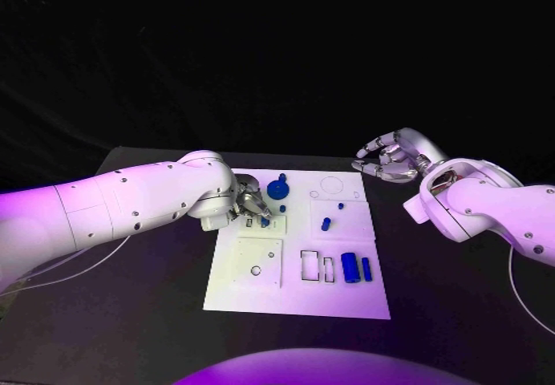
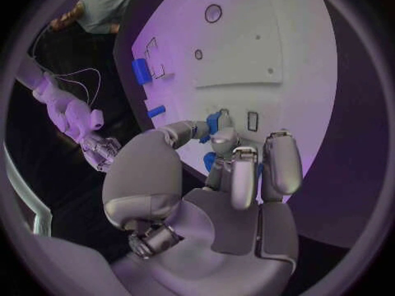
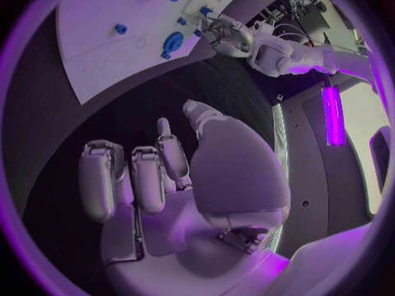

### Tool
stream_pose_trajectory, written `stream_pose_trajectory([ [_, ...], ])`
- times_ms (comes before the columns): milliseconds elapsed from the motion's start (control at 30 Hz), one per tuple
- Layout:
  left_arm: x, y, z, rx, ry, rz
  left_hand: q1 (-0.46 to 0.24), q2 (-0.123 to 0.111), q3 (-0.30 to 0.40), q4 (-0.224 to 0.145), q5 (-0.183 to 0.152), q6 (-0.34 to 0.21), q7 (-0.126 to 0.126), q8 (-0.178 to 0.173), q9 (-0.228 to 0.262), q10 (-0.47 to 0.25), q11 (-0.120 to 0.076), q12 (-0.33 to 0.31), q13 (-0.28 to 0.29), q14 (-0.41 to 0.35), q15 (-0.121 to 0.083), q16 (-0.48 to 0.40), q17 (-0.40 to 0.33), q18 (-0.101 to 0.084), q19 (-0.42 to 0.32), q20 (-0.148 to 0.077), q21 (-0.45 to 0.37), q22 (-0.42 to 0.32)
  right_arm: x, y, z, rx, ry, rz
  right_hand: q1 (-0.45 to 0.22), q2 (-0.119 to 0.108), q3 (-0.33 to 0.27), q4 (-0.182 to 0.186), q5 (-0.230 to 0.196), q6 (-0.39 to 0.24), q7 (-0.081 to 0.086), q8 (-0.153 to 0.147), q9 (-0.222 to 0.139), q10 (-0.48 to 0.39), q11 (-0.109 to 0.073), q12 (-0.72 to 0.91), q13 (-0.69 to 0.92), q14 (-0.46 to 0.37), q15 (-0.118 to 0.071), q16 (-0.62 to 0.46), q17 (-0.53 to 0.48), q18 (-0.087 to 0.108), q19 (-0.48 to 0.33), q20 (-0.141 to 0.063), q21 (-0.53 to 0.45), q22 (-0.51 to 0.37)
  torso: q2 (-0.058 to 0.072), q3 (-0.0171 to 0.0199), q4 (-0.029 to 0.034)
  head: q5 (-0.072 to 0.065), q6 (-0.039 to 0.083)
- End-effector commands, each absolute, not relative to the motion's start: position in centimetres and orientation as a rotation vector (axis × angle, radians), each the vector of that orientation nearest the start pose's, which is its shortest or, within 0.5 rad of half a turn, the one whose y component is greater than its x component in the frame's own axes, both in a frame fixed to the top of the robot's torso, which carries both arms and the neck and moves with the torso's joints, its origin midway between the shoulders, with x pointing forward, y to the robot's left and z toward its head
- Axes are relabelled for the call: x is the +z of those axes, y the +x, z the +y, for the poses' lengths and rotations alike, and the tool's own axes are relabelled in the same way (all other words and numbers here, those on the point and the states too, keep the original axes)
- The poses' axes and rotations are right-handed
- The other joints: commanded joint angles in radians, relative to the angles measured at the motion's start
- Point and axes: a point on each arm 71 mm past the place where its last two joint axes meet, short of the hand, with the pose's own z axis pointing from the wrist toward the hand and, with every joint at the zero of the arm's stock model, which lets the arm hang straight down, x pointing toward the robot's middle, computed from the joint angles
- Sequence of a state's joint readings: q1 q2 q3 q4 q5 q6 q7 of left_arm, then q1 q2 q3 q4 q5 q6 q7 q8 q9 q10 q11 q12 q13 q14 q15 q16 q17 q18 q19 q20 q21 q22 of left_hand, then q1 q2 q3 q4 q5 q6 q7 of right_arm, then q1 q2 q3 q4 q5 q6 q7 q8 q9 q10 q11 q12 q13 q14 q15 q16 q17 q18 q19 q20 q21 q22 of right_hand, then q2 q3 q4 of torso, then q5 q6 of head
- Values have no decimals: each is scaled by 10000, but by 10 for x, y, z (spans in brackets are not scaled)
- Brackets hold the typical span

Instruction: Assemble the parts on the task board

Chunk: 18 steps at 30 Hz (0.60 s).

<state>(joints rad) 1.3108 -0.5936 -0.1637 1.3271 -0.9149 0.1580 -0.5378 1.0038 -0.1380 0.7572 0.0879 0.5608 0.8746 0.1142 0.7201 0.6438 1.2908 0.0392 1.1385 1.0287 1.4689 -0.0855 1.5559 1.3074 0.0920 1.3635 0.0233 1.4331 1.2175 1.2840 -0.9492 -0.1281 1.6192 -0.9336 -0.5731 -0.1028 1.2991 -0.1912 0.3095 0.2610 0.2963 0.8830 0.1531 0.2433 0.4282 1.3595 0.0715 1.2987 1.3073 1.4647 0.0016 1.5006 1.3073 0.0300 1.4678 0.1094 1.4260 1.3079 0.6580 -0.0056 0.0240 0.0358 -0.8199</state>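
Fingers (image 1: 257, 210) pinch a blue part (image 1: 265, 220) beside round part (image 1: 279, 189).

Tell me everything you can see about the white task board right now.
The task board is a flat white rectangular plate lying on the black table. It looks like matte plastic, made of several panels with rectangular slots and round holes. Small blue parts lie on it, two long ones side by side near the slots. The left robot hand works at its far left edge.

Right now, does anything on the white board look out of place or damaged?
Nothing stands out. The white board lies flat and whole, the blue pieces rest on it, and the left robot hand works at one of them.
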Motion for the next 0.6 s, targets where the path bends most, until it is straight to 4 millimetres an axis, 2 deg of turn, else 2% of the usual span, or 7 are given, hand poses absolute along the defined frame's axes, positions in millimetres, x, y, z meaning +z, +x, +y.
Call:
stream_pose_trajectory([
  [33,-235,500,146,-4318,-1343,24802,278,219,287,-392,6,933,-878,-41,17,884,-834,0,0,962,-104,56,2412,-169,8,-48,-56,18,-166,476,-242,7781,4252,15827,-29,-20,23,65,65,-60,-12,55,17,-18,-42,-24,-2,651,-68,-41,907,112,73,-74,-51,1613,-6,-6,2,-4,-8],
  [267,-235,502,147,-4260,-1365,24685,368,256,329,-489,33,973,-890,-57,15,916,-849,18,34,971,-115,72,2448,-177,36,-60,-45,52,-166,476,-242,7782,4251,15827,-29,-20,23,65,65,-60,-12,55,17,-18,-42,-24,-2,651,-68,-41,907,112,73,-74,-51,1613,-9,-8,12,-3,-16],
  [600,-234,502,149,-4077,-1140,24479,500,172,398,-686,95,1039,-904,-89,13,962,-866,5,43,985,-132,94,2501,-192,89,-79,-18,120,-166,476,-242,7777,4246,15817,-33,-26,24,72,66,-60,-13,60,19,-14,-43,-23,-2,651,-70,-44,904,112,74,-76,-54,1612,-8,-8,13,-5,-17],
])
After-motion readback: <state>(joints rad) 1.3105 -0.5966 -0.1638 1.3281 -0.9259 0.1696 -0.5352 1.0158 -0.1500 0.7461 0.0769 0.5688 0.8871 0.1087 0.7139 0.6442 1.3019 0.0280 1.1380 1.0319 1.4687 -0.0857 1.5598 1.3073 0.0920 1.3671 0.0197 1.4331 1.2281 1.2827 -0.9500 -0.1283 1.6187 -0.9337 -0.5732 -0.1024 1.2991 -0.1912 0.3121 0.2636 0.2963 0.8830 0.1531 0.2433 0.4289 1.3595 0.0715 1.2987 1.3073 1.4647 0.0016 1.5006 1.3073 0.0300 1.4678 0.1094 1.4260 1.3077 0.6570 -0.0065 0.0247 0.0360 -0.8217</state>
